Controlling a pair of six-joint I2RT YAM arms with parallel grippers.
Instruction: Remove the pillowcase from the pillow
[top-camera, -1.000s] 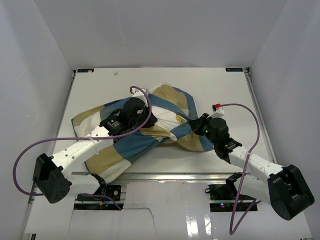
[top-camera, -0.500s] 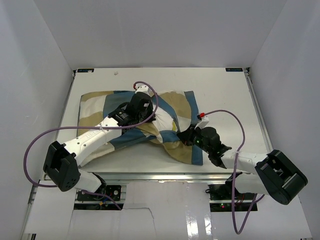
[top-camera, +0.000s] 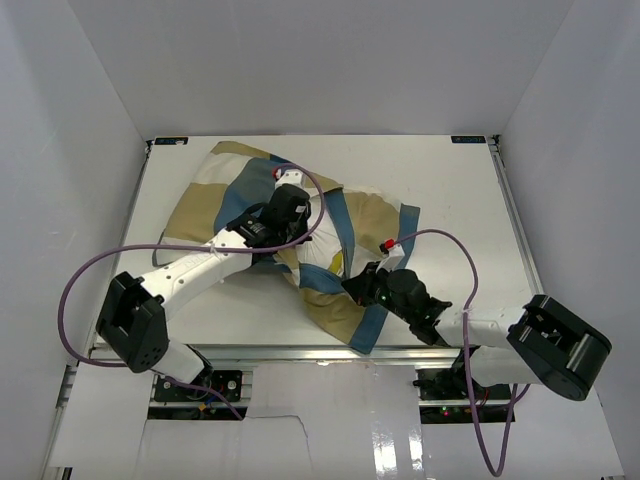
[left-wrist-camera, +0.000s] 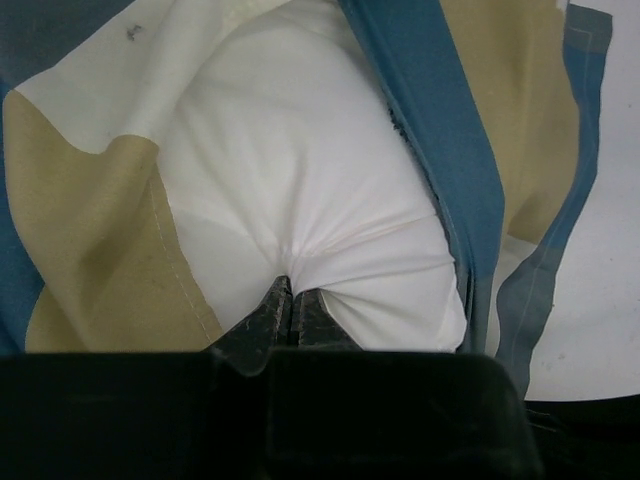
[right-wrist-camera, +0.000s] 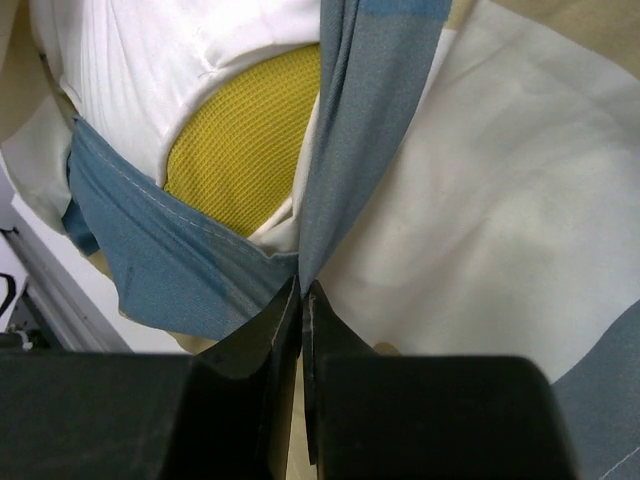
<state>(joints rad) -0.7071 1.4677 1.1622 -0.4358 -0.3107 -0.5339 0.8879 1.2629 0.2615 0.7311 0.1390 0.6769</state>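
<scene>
Nearest us, our right hand is pinching the pillowcase by its blue hem close to the counter's front edge, while farther back our left hand is clamping the white pillow, so we are judging the parting pull as running near-right to far-left.

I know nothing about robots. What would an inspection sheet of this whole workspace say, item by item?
Surface: white table, with the fabric spread across its middle.
Job's things: checked pillowcase partly off; white pillow bulging out of the opening, its yellow mesh side showing.
Clutter: nothing seen.
Grippers: left gripper shut on the pillow; right gripper shut on the pillowcase's blue edge.
Cables: a purple cable loops off each arm.
Surroundings: plain white walls on three sides.
</scene>
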